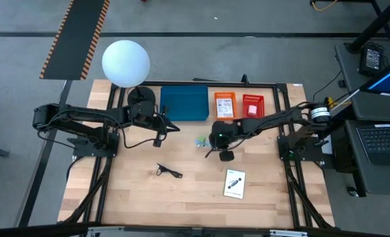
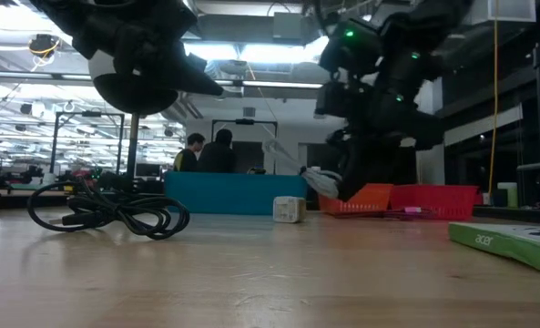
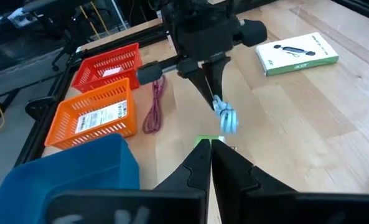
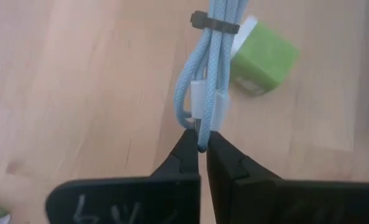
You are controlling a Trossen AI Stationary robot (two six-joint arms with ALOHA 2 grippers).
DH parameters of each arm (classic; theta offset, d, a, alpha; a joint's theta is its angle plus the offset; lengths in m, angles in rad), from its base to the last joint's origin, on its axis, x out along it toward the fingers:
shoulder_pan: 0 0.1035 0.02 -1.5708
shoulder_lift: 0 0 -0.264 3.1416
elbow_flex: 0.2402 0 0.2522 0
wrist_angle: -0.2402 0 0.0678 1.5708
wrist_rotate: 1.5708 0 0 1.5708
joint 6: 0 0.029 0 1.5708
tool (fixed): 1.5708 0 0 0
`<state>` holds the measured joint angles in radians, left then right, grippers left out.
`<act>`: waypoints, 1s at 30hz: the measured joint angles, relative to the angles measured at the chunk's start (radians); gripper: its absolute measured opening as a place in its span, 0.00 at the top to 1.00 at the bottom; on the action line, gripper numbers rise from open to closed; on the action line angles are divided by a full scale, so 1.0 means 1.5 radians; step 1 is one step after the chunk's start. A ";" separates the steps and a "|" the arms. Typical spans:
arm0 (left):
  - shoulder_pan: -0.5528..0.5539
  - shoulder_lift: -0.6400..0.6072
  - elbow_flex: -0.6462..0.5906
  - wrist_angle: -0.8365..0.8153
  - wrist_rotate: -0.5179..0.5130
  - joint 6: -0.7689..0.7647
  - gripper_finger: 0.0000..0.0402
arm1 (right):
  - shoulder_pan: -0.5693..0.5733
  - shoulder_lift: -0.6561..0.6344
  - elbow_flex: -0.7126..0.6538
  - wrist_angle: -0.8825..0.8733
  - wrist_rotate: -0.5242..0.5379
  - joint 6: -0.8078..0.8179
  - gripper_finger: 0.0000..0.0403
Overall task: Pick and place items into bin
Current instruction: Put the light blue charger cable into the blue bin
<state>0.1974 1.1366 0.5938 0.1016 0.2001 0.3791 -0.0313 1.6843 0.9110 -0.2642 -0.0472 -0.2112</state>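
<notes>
While my right gripper (image 4: 203,148) is pinched shut on just the tip of the bundled light-blue cable (image 4: 208,56), I count the hold as thin: the wrist view shows the fingers biting only the very end of the loop, near the white connector, with the rest of the bundle hanging free past a dark tie. A quick swing toward the blue bin (image 1: 184,103) could let it slide out and drop on the wooden table (image 1: 181,197), or fall short onto the orange basket (image 1: 224,105) beside the bin. Lifted just off the table, the cable hangs right above the green-and-white cube (image 4: 263,60), so a dip on the way out could knock that cube aside and make it harder to grab. My left gripper (image 3: 210,149) is clenched on nothing and sits near the bin, pointing toward the right arm; if I carry the cable straight across, the two arms may crowd each other at the bin's edge. The maroon cord (image 3: 154,107), the black cable (image 1: 169,171) and the white boxed card (image 1: 235,183) lie on the table, well apart from the bin.
</notes>
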 joint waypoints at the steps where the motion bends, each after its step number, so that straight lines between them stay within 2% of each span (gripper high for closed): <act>1: 0.000 0.000 0.000 0.001 0.000 0.000 0.97 | -0.001 -0.011 -0.018 0.029 -0.001 0.000 1.00; 7: 0.000 0.000 0.000 0.026 -0.036 -0.012 0.91 | -0.005 -0.083 -0.117 0.243 0.000 -0.008 1.00; 13: -0.001 0.036 0.000 0.036 -0.035 -0.057 0.79 | -0.004 -0.108 -0.198 0.450 0.000 -0.041 1.00; 16: -0.001 0.081 0.000 0.097 -0.035 -0.076 0.72 | -0.004 -0.105 -0.207 0.487 0.001 -0.051 1.00; 22: -0.001 0.168 0.000 0.292 -0.034 -0.097 0.60 | -0.015 -0.103 -0.208 0.522 0.000 -0.080 1.00; 27: -0.004 0.179 0.000 0.319 -0.027 -0.107 0.57 | -0.035 -0.104 -0.208 0.528 0.001 -0.086 1.00; 30: -0.005 0.179 0.000 0.319 0.022 -0.108 0.57 | -0.036 -0.103 -0.208 0.533 0.002 -0.083 1.00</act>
<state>0.1905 1.4052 0.5938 0.5804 0.2335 0.2168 -0.0853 1.5291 0.5991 0.5355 -0.0436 -0.3351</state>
